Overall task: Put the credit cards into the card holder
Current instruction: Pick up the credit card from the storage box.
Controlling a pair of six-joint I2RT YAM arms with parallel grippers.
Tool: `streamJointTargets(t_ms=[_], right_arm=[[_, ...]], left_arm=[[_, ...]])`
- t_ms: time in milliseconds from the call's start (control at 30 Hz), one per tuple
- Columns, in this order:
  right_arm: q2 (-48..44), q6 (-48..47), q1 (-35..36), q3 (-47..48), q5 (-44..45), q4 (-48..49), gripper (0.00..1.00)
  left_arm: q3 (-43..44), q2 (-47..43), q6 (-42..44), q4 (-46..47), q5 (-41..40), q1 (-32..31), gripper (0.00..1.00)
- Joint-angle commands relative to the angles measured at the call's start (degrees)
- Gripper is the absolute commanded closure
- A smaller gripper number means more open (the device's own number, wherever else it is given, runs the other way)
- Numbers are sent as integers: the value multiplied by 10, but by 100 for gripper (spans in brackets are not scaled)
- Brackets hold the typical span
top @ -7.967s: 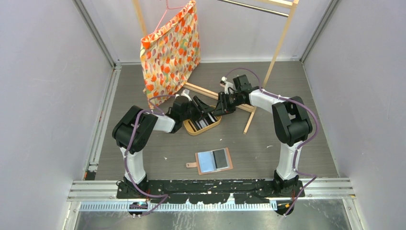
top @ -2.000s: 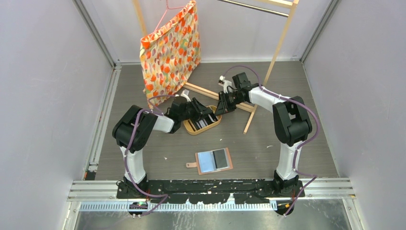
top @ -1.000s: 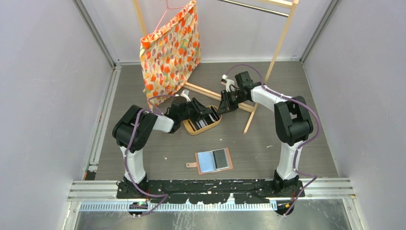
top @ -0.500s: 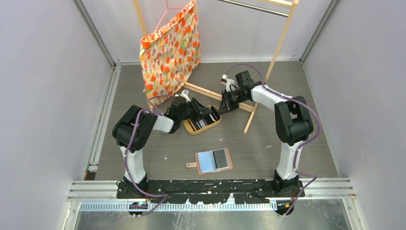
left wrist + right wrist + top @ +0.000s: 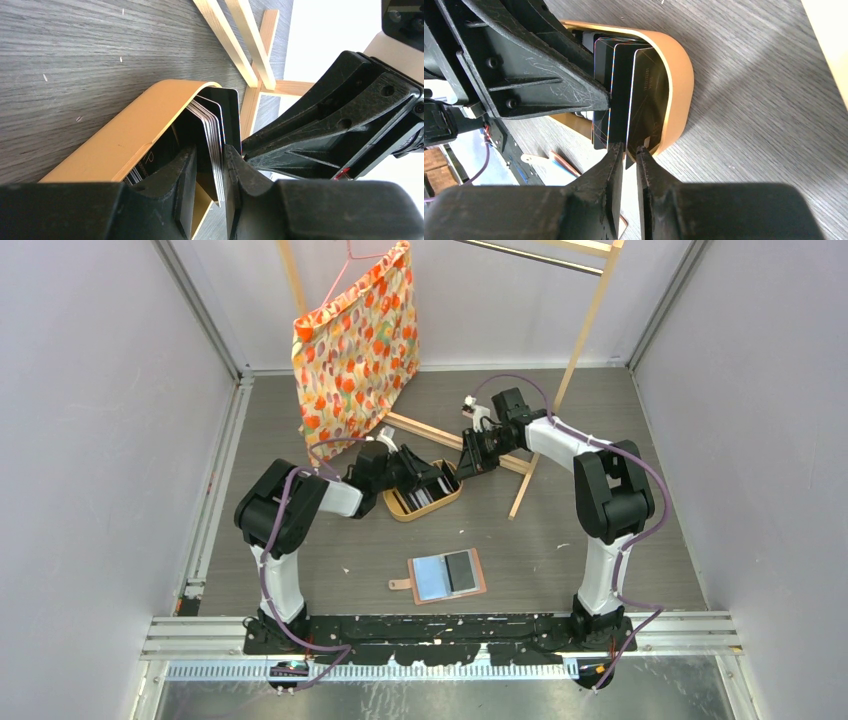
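Right pincer point(image 5: 628, 148), clamped on one card point(image 5: 646, 100), is still at the tray point(image 5: 679, 85); left pincer point(image 5: 209, 156) pinches the stack point(image 5: 214, 132). Extraction begins; holder point(image 5: 447, 574) waits, lower centre.

Top view: credit cards point(image 5: 426, 494) and wooden tray point(image 5: 398, 508) are partly covered by the left gripper point(image 5: 435, 482); single cards are too small to be counted. Left wrist view: lower parts of the cards are hidden behind the tray wall and the left fingers point(image 5: 185, 195); the right gripper's body is cut off by the right edge. Right wrist view: card holder point(image 5: 536, 159) is mostly hidden behind the right fingers point(image 5: 611, 195), only its tab and an edge being seen; card print cannot be read.
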Motion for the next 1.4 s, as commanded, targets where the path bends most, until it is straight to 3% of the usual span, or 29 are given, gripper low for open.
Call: streamJointTargets(t_ms=[0,567,967,1367], right_arm=[[-11,11,-4,19,-22,4,78],[-9,-4,23,29,1,-7,69],[-1,-33,81,56,156,-26,55],[15,-53,91,68,189,-41,57]], left_arm=[[-2,15,13,-1,-3,5,76],[4,21,13,3,4,5,79],[4,24,13,12,10,5,79],[3,24,13,15,12,5,79]])
